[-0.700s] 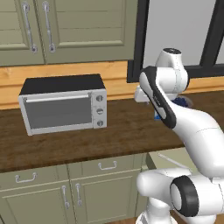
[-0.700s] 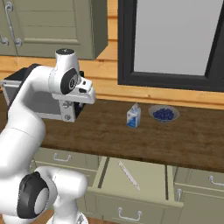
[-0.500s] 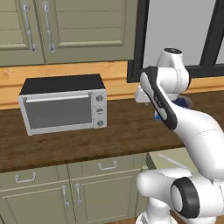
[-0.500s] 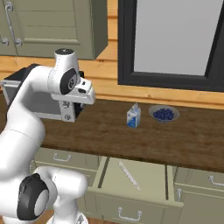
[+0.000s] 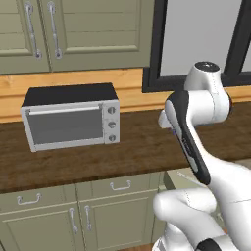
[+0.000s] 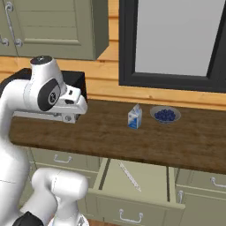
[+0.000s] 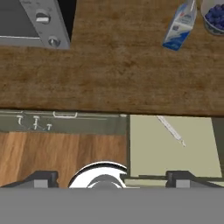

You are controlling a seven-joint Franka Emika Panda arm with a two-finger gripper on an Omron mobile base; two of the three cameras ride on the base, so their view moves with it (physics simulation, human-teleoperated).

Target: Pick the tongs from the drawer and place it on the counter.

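Because the tongs are a very thin silvery metal stick, I judge them light, stiff and slick, lying flat on the pale floor of the open drawer. A pinch across the narrow width near mid-length looks best; the low profile leaves little for the pads to catch. In the hand view they lie diagonally, up and right of the two finger tips, well apart from them. The tips stand wide apart with nothing between, so the gripper is released. Beyond the drawer runs the counter, bearing a milk carton, a bowl of blueberries and a toaster oven. Bare wood between them would suit placement.
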